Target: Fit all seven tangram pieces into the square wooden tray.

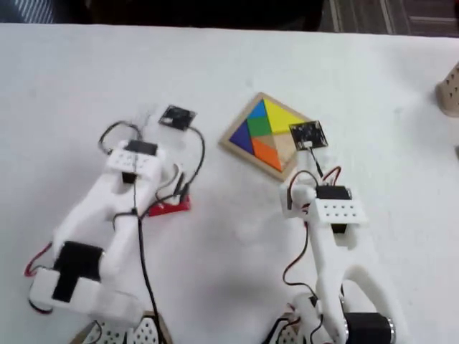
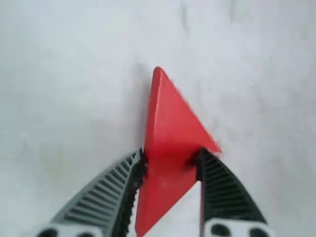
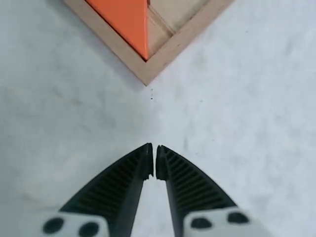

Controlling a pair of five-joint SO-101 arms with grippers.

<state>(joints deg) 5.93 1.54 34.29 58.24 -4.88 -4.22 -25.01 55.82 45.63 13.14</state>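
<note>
The square wooden tray (image 1: 231, 143) lies turned like a diamond at the table's middle back, holding yellow, green, blue and orange pieces, with a bare wood gap on the side nearest the right arm. A red triangle piece (image 2: 170, 143) is clamped between the fingers of my left gripper (image 2: 170, 165), low over the white table; in the high view the red triangle piece (image 1: 168, 207) shows beside the left arm. My right gripper (image 3: 153, 168) is shut with nothing in it, hovering just off the tray's near corner (image 3: 146, 75), where an orange piece (image 3: 126, 19) sits.
The table (image 1: 237, 229) is white. Black camera modules (image 1: 177, 117) and red and black cables hang off both arms. A tan object (image 1: 450, 89) stands at the far right edge. Open surface lies between the two arms.
</note>
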